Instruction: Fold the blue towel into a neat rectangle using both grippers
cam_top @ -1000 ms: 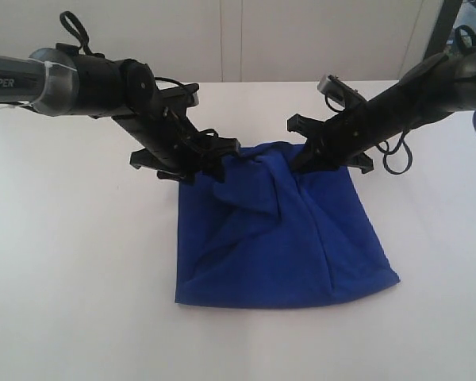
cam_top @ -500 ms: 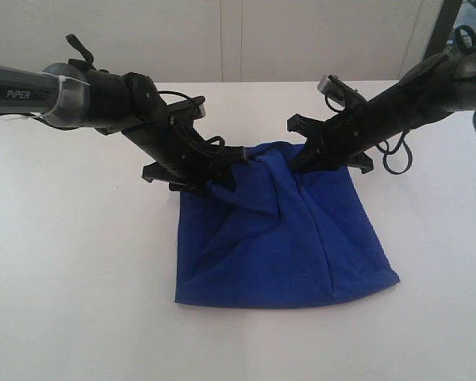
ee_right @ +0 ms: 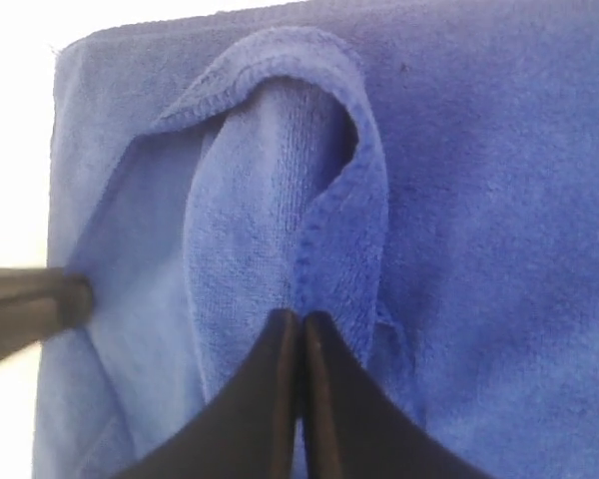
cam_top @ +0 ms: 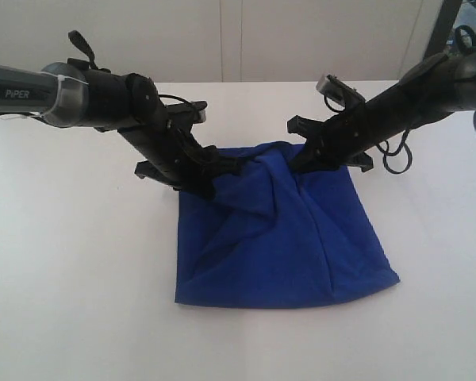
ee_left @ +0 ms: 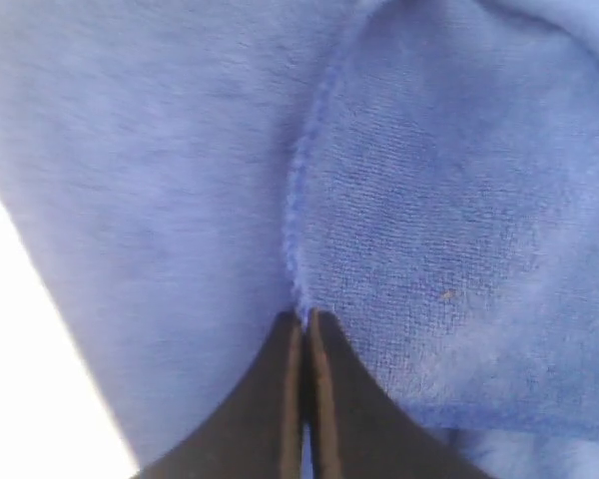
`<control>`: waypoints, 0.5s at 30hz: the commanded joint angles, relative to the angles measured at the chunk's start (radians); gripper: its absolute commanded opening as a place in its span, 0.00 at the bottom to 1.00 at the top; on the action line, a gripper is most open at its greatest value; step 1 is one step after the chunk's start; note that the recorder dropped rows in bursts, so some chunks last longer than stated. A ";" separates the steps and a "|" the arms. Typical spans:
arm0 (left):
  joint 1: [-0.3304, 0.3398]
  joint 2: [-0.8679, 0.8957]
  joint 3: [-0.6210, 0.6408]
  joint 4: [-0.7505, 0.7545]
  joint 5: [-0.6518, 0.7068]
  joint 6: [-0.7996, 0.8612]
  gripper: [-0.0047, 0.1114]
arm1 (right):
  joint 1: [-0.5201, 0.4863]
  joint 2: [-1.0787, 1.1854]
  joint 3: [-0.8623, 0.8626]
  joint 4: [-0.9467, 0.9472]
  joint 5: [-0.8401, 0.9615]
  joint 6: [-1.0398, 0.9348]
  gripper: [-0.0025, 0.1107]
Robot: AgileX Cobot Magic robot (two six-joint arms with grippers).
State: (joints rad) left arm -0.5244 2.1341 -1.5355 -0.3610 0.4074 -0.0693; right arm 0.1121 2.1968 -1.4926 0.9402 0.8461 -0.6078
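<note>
The blue towel [cam_top: 278,246] lies rumpled on the white table [cam_top: 79,278], its far edge bunched and lifted between the two arms. My left gripper [cam_top: 220,178] is at the towel's far left corner, shut on the blue towel. In the left wrist view the gripper [ee_left: 305,317] has its jaws pressed together with the towel's hem [ee_left: 298,230] running out from between the tips. My right gripper [cam_top: 303,162] is at the bunched far part, well in from the far right corner. It too is shut [ee_right: 301,317], pinching a curled fold of the towel [ee_right: 280,180].
The white table stretches wide on both sides and in front of the towel. A white wall [cam_top: 238,40] closes the back. Black cables [cam_top: 397,155] hang from the right arm. A dark finger of the left gripper [ee_right: 30,304] shows at the edge of the right wrist view.
My left gripper has come down at the towel's far left corner and closed on the cloth. The right arm and the lower part of the towel have stayed put.
</note>
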 commanded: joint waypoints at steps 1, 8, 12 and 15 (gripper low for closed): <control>0.041 -0.087 0.000 0.030 0.045 0.085 0.04 | -0.013 -0.034 -0.007 -0.004 -0.006 -0.074 0.02; 0.063 -0.215 0.000 0.021 0.191 0.388 0.04 | -0.027 -0.156 -0.007 -0.227 0.003 -0.115 0.02; 0.063 -0.262 0.000 -0.080 0.293 0.570 0.04 | -0.027 -0.249 -0.007 -0.313 0.080 -0.121 0.02; 0.063 -0.291 0.000 -0.142 0.362 0.628 0.04 | -0.027 -0.315 -0.007 -0.334 0.151 -0.125 0.02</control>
State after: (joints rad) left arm -0.4641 1.8761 -1.5355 -0.4382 0.6890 0.4941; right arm 0.0902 1.9477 -1.4926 0.6389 0.9253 -0.7169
